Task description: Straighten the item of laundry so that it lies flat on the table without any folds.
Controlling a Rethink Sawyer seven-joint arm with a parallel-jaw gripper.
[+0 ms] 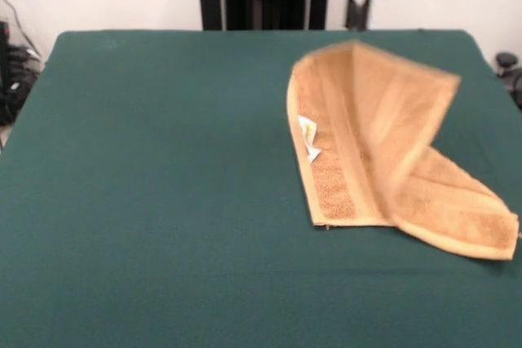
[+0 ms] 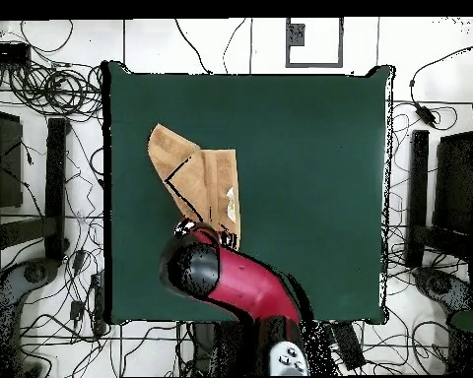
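Towel [image 1: 383,144], folded over itself on table [image 1: 163,201], one end raised beneath arm [image 2: 236,281]. Gripper state: closed; cannot tell if holding the towel, contact hidden. Risk: raised end dropping back, creasing again.

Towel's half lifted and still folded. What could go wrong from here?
1. The towel is raised at its far end beneath the arm and draped over itself. Dropped here, it would likely land with the fold still in.
2. Its low corner lies close to the table edge in the front view; a pull that way may drag it off.
3. The white tag faces up, so one flap is turned over. The claw itself is closed by the raised end, but its contact with the cloth isn't visible, so grip security can't be judged.
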